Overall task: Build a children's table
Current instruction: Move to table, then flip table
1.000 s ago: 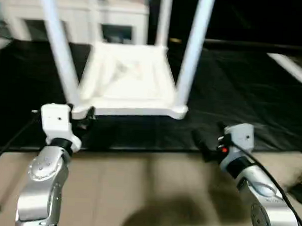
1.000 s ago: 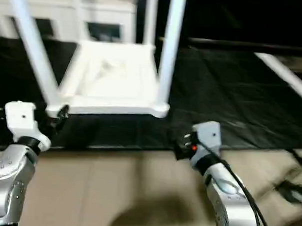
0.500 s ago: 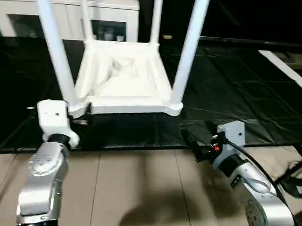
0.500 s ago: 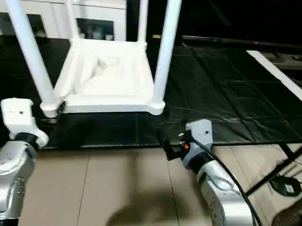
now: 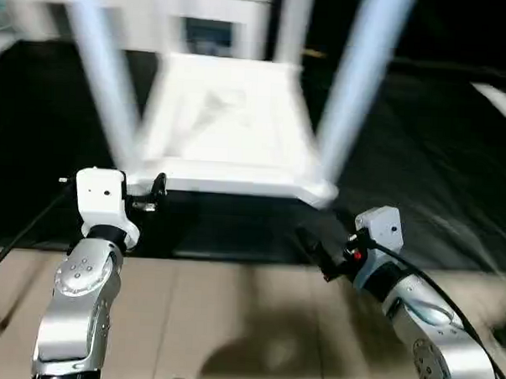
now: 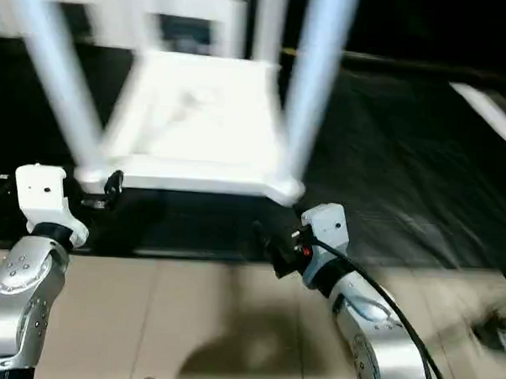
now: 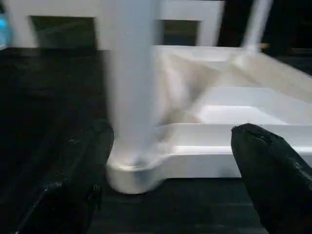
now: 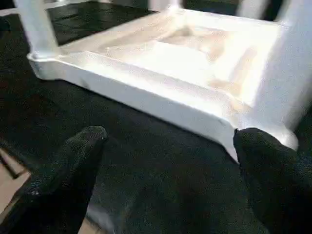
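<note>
The white children's table (image 5: 230,130) lies upside down on a black mat, its legs pointing up. The front-left leg (image 5: 106,91) and the front-right leg (image 5: 358,85) rise out of the corner sockets. My left gripper (image 5: 148,193) is open at the front-left corner. In the left wrist view its fingers (image 7: 73,175) stand wide apart, with that leg (image 7: 129,97) just beyond the gap, nearer one finger. My right gripper (image 5: 313,247) is open and holds nothing, low over the mat, short of the front-right corner (image 8: 273,131).
The black mat (image 5: 439,164) covers a raised work table under and around the children's table. A tan tiled floor (image 5: 230,323) lies between me and the mat's front edge. A white cabinet with glass doors (image 5: 218,20) stands behind the table.
The camera has moved, so the whole picture has shifted. My left gripper's fingers have spread wider at the front-left corner. The right gripper stays open in front of the table.
</note>
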